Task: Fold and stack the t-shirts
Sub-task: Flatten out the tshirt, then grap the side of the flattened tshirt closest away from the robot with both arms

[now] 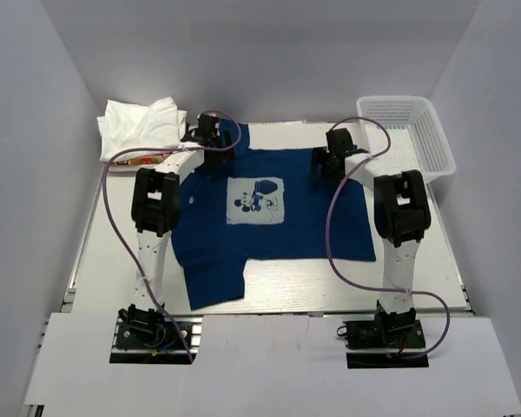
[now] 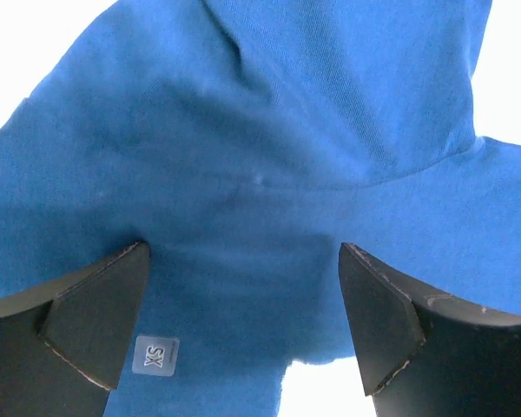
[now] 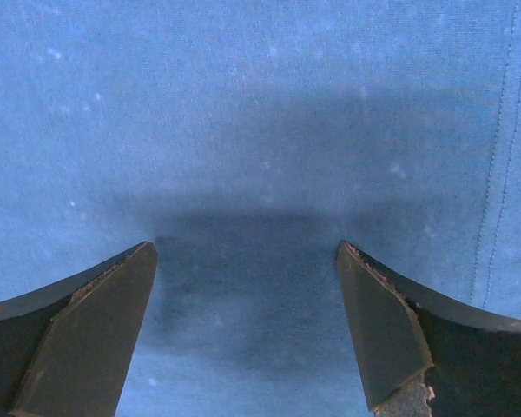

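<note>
Hanging low over the blue tee (image 1: 300,228), the left claw (image 2: 243,248) has its two dark, pointy fingers (image 2: 87,321) wide apart, holding nothing. The right claw (image 3: 243,246) is wide apart too, over smooth, flat cloth. The soft tee lies spread on the pale table (image 1: 113,261), wrinkled by the left claw, with a pale square picture (image 1: 255,201) on its chest. White tees (image 1: 139,126) sit bunched in the far left corner.

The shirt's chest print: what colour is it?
The print is a pale square with a dark cartoon mouse on the blue shirt; clearest in the top view.
</note>
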### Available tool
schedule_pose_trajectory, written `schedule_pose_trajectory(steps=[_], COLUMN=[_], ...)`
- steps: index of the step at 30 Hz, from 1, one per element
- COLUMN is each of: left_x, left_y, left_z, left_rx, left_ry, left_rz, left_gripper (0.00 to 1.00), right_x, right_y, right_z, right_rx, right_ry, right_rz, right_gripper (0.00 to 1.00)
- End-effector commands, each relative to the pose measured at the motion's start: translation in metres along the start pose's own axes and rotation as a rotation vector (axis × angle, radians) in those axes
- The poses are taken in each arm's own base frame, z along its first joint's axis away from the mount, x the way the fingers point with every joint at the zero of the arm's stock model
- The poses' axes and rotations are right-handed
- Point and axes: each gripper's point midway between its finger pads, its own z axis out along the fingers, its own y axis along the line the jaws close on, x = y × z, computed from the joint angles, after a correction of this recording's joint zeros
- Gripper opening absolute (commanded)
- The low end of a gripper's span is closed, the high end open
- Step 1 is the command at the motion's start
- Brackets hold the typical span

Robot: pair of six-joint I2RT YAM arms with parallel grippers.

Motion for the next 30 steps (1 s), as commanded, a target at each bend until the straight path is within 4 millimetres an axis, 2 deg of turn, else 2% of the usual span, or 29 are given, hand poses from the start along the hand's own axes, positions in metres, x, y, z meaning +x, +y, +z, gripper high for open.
schedule_pose_trajectory(steps=[1, 3, 4, 6, 7, 8, 9, 10, 11, 12, 13, 14, 15, 16, 17, 18, 19, 20, 21, 22, 23, 24, 25, 26, 28, 29, 30], left_x=[0.010, 0.001, -0.015, -0.031, -0.040, -0.053, -0.054, -0.065, -0.071, -0.071, -0.049, -0.067, -0.024, -0.019, -0.037, 0.005, 0.020, 0.031, 0.063, 0.078, 0.104, 0.141, 0.151, 0.185, 0.217, 0.237, 0.248], left_y=[0.020, 0.010, 0.002, -0.009, -0.015, -0.021, -0.019, -0.028, -0.024, -0.029, -0.020, -0.024, -0.011, -0.004, -0.005, 0.012, 0.014, 0.020, 0.027, 0.028, 0.040, 0.056, 0.056, 0.069, 0.081, 0.084, 0.086], left_z=[0.027, 0.031, 0.028, 0.024, 0.020, 0.005, 0.005, -0.017, -0.028, -0.042, -0.045, -0.085, -0.086, -0.100, -0.145, -0.146, -0.159, -0.171, -0.190, -0.198, -0.207, -0.210, -0.227, -0.231, -0.246, -0.255, -0.260], left_rx=[-0.033, 0.013, 0.039, 0.088, 0.117, 0.142, 0.131, 0.126, 0.102, 0.098, 0.079, 0.102, 0.069, 0.048, 0.071, 0.035, 0.024, 0.016, 0.026, 0.028, -0.004, -0.048, -0.042, -0.074, -0.113, -0.090, -0.086], left_ry=[0.085, 0.077, 0.043, 0.002, -0.026, -0.054, -0.058, -0.083, -0.094, -0.098, -0.044, -0.104, -0.025, -0.042, -0.134, -0.065, -0.059, -0.064, -0.034, -0.023, 0.037, 0.111, 0.108, 0.172, 0.227, 0.250, 0.272], left_rz=[0.004, 0.015, 0.022, 0.047, 0.056, 0.070, 0.069, 0.088, 0.086, 0.094, 0.088, 0.069, 0.056, 0.033, 0.001, -0.041, -0.070, -0.107, -0.143, -0.162, -0.181, -0.198, -0.252, -0.265, -0.319, -0.336, -0.354], left_gripper=[1.00, 1.00, 1.00, 1.00, 1.00, 1.00, 1.00, 1.00, 1.00, 1.00, 1.00, 1.00, 1.00, 1.00, 1.00, 1.00, 1.00, 1.00, 1.00, 1.00, 1.00, 1.00, 1.00, 1.00, 1.00, 1.00, 1.00], right_x=[-0.009, -0.014, -0.023, -0.035, -0.044, -0.053, -0.056, -0.059, -0.068, -0.061, -0.062, -0.068, -0.048, -0.047, -0.029, -0.025, -0.006, -0.014, -0.008, 0.023, 0.017, 0.022, 0.052, 0.044, 0.070, 0.065, 0.077], right_y=[-0.004, -0.002, -0.002, -0.002, 0.003, 0.003, 0.003, 0.003, 0.009, 0.007, 0.010, 0.017, 0.014, 0.016, 0.015, 0.017, 0.016, 0.022, 0.023, 0.017, 0.016, 0.011, 0.003, 0.000, -0.011, -0.011, -0.016], right_z=[0.017, 0.021, 0.017, 0.012, 0.002, -0.008, -0.013, -0.018, -0.034, -0.042, -0.049, -0.055, -0.069, -0.073, -0.071, -0.090, -0.089, -0.110, -0.112, -0.106, -0.125, -0.128, -0.122, -0.141, -0.146, -0.161, -0.159], right_rx=[-0.004, -0.007, -0.002, -0.004, -0.015, -0.020, -0.018, -0.016, -0.040, -0.041, -0.052, -0.071, -0.071, -0.076, -0.078, -0.097, -0.097, -0.122, -0.130, -0.107, -0.110, -0.083, -0.055, -0.060, -0.035, -0.053, -0.041], right_ry=[0.029, 0.027, 0.012, -0.011, -0.034, -0.056, -0.065, -0.074, -0.103, -0.101, -0.117, -0.160, -0.149, -0.170, -0.153, -0.177, -0.154, -0.202, -0.203, -0.145, -0.187, -0.191, -0.138, -0.191, -0.178, -0.224, -0.216], right_rz=[-0.014, -0.024, -0.025, -0.047, -0.057, -0.088, -0.095, -0.098, -0.099, -0.097, -0.098, -0.101, -0.091, -0.086, -0.084, -0.064, -0.062, -0.043, -0.024, -0.020, 0.025, 0.042, 0.094, 0.131, 0.239, 0.265, 0.287], right_gripper=[0.90, 0.90, 0.90, 0.90, 0.90, 0.90, 0.90, 0.90, 0.90, 0.90, 0.90, 0.90, 0.90, 0.90, 0.90, 0.90, 0.90, 0.90, 0.90, 0.90, 0.90, 0.90, 0.90, 0.90, 0.90, 0.90, 0.90])
